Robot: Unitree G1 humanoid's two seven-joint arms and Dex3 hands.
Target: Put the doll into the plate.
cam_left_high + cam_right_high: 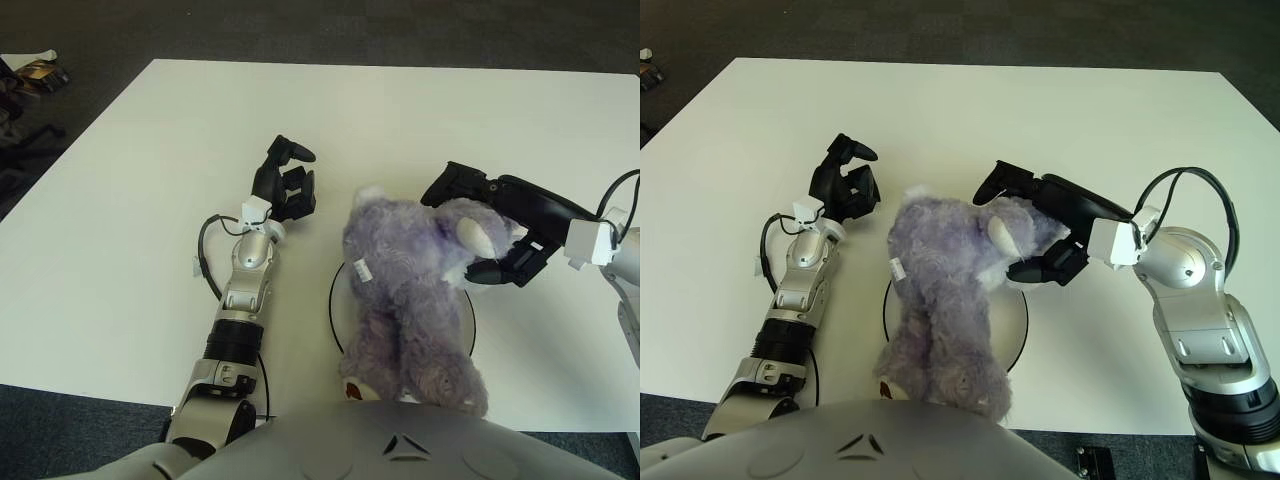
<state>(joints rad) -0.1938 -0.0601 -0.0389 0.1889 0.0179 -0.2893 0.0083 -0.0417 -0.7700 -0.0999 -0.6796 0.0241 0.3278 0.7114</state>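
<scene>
A purple plush doll lies lengthwise over the white, black-rimmed plate near the table's front edge, its feet pointing toward me and its body covering most of the plate. My right hand reaches in from the right and is part open around the doll's head, thumb on the far side and the other fingers on the near side by a white paw pad. My left hand shows left of the doll, fingers loosely bent and holding nothing.
The white table stretches far behind the doll. A black cable loops beside my left forearm. Dark floor lies beyond the table's edges, with clutter at the far left.
</scene>
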